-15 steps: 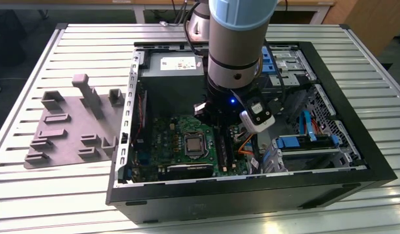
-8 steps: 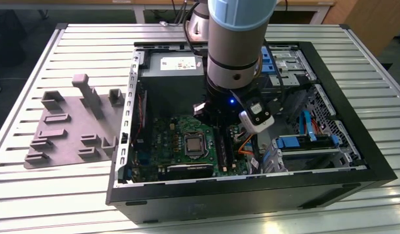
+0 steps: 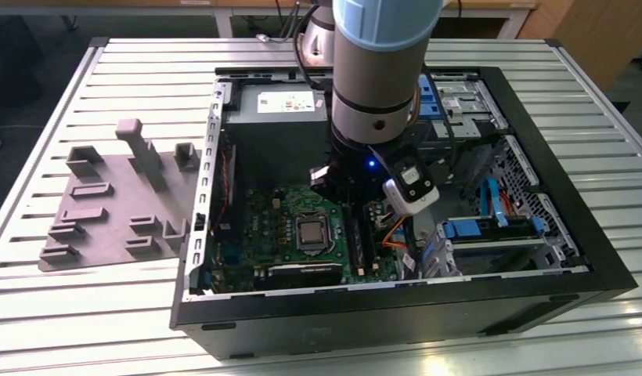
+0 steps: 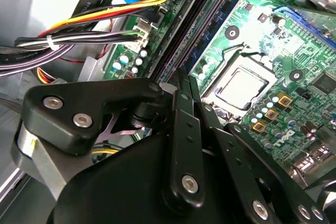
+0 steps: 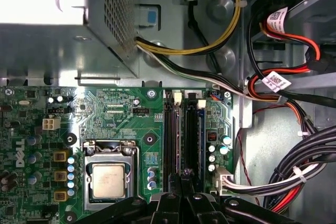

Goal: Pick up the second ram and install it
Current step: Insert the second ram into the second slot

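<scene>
My gripper (image 4: pixel 181 77) is down inside the open computer case (image 3: pixel 571 258), over the long black memory slots (image 5: pixel 176 135) of the green motherboard (image 3: pixel 268 227). Its two black fingers are pressed together, shut, with nothing visibly between them. In the first wrist view the gripper (image 5: pixel 186 174) has its tips right above the near end of the slots. A ram (image 4: pixel 207 32) stands on edge in one slot, its dark board with a bluish face running along the slot. The same ram (image 5: pixel 192 129) lies just ahead of the fingertips. I cannot tell whether the tips touch it.
The processor socket (image 5: pixel 109 179) sits beside the slots. A grey power supply (image 3: pixel 274 117) fills the case's far corner, and cable bundles (image 5: pixel 294 177) run along the slots' other side. Blue drive carriers (image 3: pixel 477 231) are on the exterior view's right. A grey parts fixture (image 3: pixel 112 211) lies on the slatted table.
</scene>
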`<state>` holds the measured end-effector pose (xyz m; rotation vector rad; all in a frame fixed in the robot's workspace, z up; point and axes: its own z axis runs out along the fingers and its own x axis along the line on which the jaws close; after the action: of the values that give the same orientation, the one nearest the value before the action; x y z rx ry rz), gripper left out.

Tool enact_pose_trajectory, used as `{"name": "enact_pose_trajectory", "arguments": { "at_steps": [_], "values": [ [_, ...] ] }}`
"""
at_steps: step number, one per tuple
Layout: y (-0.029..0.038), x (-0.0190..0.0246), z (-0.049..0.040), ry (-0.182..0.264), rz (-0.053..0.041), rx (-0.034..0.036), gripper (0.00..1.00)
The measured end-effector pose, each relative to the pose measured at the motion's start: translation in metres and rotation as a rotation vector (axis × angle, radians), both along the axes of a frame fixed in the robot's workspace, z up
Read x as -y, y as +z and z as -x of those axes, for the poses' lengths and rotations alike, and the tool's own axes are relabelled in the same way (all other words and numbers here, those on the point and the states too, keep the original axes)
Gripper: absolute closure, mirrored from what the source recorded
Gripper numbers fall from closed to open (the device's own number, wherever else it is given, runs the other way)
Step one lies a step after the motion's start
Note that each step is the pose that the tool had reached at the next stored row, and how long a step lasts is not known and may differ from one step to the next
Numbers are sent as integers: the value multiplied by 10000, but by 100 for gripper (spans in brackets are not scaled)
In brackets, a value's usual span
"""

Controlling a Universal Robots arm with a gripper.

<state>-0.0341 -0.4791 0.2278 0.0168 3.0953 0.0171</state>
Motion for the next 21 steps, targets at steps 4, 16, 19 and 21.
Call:
{"name": "enact_pose_trajectory", "arguments": {
  "at_steps": [4, 16, 19, 21],
  "values": [
    [-7, 2, 0, 1, 0, 0, 88],
    [-13, 3, 7, 13, -36, 1, 88],
    [-18, 5, 8, 34, -36, 0, 88],
    [-21, 5, 8, 39, -36, 1, 88]
  ]
}}
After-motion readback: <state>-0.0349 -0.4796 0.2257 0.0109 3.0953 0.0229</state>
